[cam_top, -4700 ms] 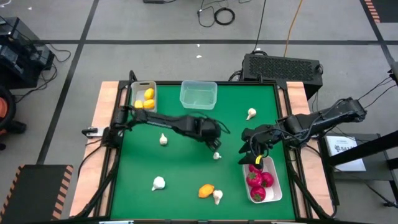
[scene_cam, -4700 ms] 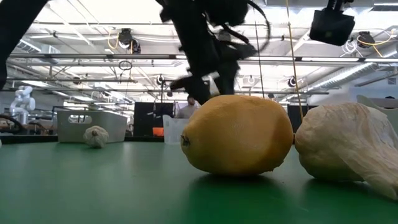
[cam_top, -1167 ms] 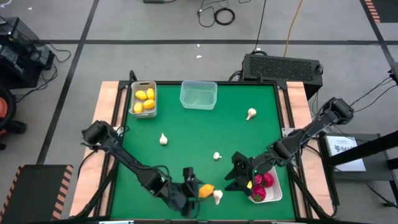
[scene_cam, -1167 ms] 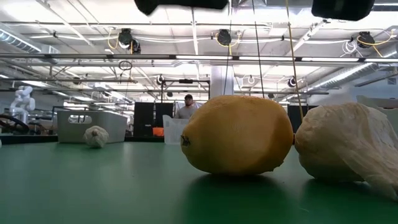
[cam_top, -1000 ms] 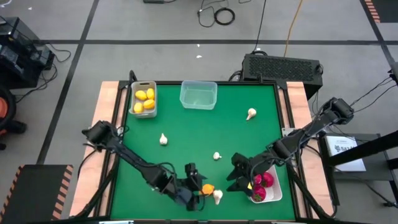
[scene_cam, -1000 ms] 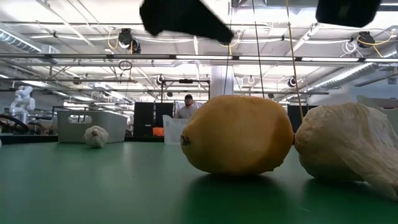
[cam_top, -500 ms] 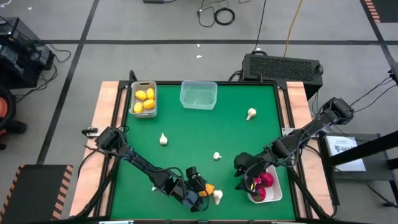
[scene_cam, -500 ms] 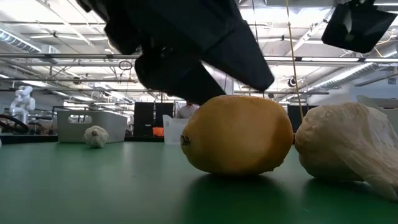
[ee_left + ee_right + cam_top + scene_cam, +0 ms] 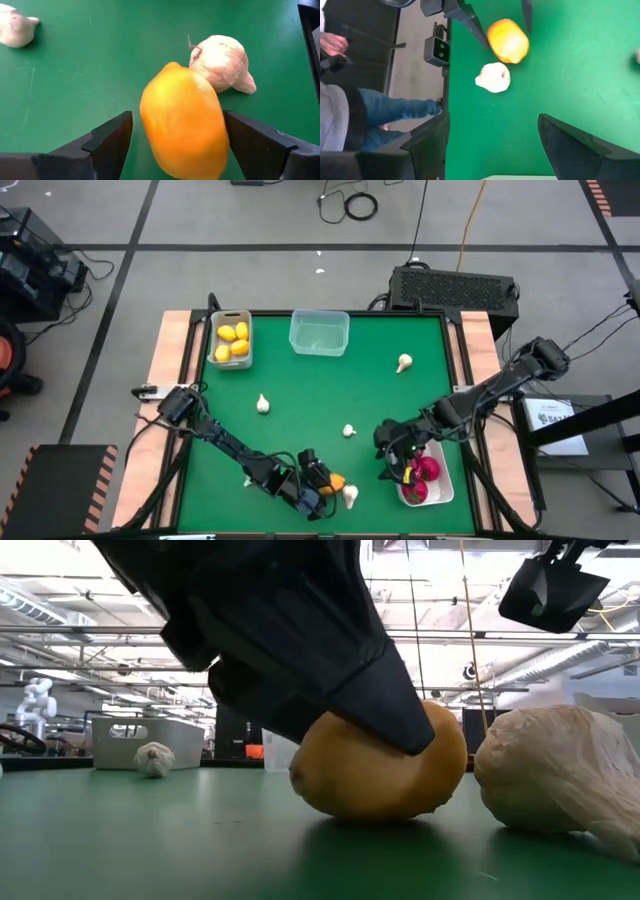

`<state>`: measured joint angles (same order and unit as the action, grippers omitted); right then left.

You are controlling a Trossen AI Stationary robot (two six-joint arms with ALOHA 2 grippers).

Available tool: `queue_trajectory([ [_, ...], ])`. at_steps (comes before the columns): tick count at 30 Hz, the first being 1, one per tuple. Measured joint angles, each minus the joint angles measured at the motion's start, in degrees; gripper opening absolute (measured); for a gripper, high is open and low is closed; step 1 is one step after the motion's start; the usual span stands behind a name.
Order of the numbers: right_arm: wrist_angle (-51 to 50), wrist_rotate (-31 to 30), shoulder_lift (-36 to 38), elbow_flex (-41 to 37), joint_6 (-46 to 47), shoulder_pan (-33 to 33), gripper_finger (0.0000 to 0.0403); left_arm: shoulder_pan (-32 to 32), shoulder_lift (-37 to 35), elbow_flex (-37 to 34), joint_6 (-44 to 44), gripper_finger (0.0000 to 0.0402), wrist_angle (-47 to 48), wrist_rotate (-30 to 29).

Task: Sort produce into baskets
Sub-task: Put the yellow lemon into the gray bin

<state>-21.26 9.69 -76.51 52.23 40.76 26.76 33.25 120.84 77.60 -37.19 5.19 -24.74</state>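
Near table's front edge, left gripper spread apart astride lemon, not yet clamped; likely light, rigid, smooth-skinned, prone to rolling — best pinched across middle.

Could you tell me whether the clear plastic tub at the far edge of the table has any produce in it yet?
No, the high view shows the clear tub empty.

Baskets: 3, namely grey bin, clear tub, white tray.
Lemons: 1 loose on the counter; several in the grey bin, exact count unclear.
Garlic bulbs: 5 on the counter.
Red fruits: at least 2 in the white tray, partly hidden.
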Motion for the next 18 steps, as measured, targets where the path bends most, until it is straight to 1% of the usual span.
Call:
queue_trajectory([
  [10,-0.5,4.1,0.0,0.0,-3.7,-3.5,0.0293,-0.9,0.0,0.0,0.0,0.0307,0.0,1.0],
  [13,-0.6,4.2,0.0,0.0,-4.4,-4.2,0.0293,-1.0,0.0,0.0,0.0,0.0285,0.1,2.3],
  [18,-1.0,5.7,0.0,0.0,-5.3,-5.2,0.0293,-1.0,0.0,0.0,-0.1,0.0241,0.1,2.4],
])
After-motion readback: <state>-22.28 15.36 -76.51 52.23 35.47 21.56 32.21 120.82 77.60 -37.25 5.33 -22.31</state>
